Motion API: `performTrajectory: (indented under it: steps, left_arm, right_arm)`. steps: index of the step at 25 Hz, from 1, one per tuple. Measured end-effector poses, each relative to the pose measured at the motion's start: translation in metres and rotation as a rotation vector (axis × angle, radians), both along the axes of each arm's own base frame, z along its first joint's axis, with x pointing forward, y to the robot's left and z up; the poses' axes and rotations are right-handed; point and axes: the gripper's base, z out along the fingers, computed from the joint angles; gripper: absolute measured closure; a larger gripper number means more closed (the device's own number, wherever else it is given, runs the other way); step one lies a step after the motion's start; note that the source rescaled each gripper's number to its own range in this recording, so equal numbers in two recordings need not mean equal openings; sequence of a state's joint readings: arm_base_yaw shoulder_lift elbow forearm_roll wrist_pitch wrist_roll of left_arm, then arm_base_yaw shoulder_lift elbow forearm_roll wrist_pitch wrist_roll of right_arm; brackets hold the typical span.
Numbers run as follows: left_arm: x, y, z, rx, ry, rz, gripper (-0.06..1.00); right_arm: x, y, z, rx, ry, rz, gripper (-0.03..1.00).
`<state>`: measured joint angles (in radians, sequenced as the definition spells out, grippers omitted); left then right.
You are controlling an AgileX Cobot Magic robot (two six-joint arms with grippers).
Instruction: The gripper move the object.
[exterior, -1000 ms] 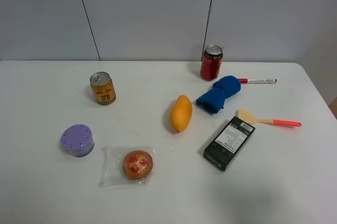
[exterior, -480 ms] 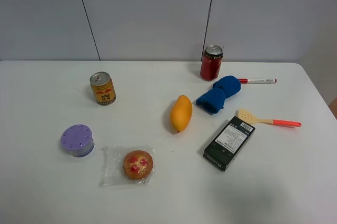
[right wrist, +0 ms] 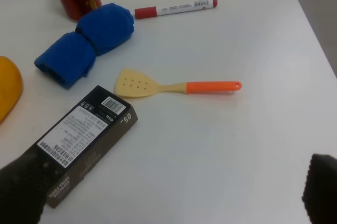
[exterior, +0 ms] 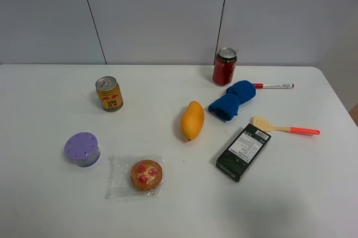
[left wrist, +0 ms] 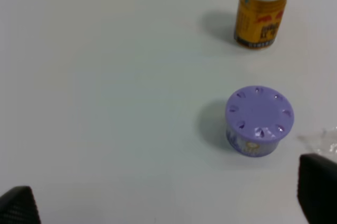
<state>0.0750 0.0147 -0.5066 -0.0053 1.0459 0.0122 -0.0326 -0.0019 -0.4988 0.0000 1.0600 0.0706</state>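
Observation:
The object, a royal-blue cloth bundle [exterior: 232, 99] of two joined lumps, lies on the white table [exterior: 50, 204] between the red can [exterior: 225, 66] and the orange-yellow mango [exterior: 192, 120]. It also shows in the right wrist view [right wrist: 87, 42]. Neither arm appears in the exterior view. My right gripper [right wrist: 171, 187] is open and empty, well short of the bundle, with a black box [right wrist: 84, 134] between them. My left gripper [left wrist: 168, 203] is open and empty over bare table near a purple container [left wrist: 259, 120].
A red-capped marker [exterior: 273, 86] lies to the right of the bundle. A spatula [exterior: 285, 127] with an orange handle and the black box [exterior: 244, 151] lie in front of it. A yellow can [exterior: 109, 94], the purple container [exterior: 82, 148] and a wrapped pastry [exterior: 142, 175] stand on the left.

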Motion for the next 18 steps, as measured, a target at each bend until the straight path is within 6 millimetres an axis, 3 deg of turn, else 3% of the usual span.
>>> performTrajectory:
  steps: [18]
  left_arm:
    - [-0.0032,0.0002,-0.0004,0.0,-0.015,0.006,-0.06]
  right_arm:
    - [0.0,0.0,0.0,0.0,0.0,0.0,-0.03]
